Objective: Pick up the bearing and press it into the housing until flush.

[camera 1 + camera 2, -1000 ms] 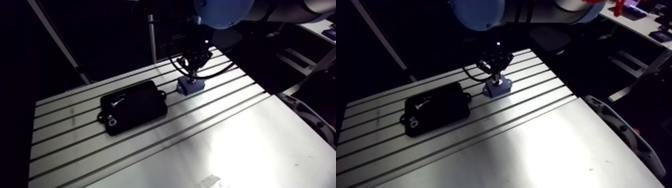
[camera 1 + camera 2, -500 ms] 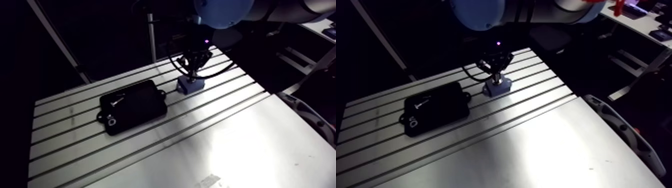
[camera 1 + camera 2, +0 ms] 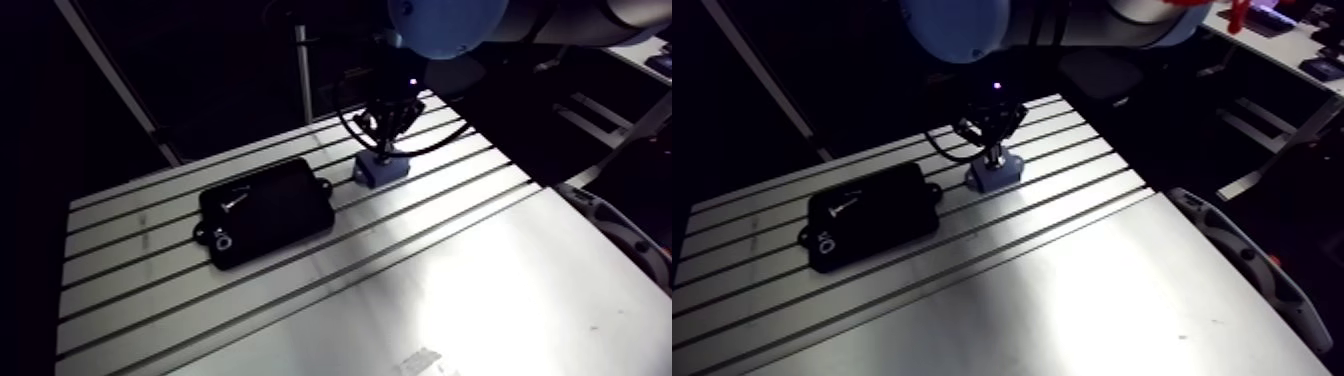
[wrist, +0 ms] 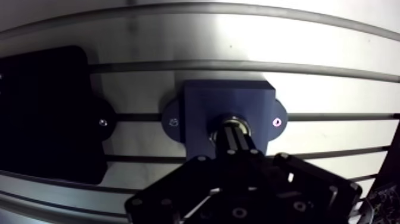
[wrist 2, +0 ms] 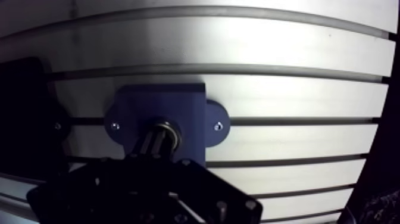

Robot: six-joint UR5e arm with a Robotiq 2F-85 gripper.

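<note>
If you push while the bearing (image 4: 226,119) sits a bit crooked, it may jam in the hole of the blue housing (image 4: 202,101) and never get level with the top. A push off the middle could do that, or the tips could slip off the shiny ring. The gripper (image 4: 233,132) has its jaws closed together. The bearing is right under their tips, in the housing's middle hole.
</note>
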